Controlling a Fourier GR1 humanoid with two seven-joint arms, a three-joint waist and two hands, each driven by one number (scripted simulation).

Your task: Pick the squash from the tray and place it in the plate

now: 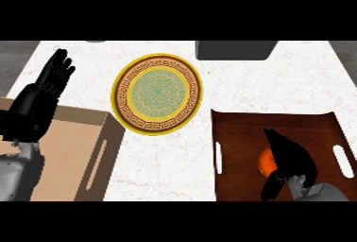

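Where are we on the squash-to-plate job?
Early. Done: the right hand has reached into the tray. In hand: it sits over the orange squash, fingers curling round it; no lift visible. Left: carry it to the plate, which holds nothing. The left hand rests open at the left edge.

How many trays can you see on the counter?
2. A light brown wooden tray sits at the left, under the robot's left hand. A dark brown wooden tray sits at the right, holding the orange squash. None seem hidden.
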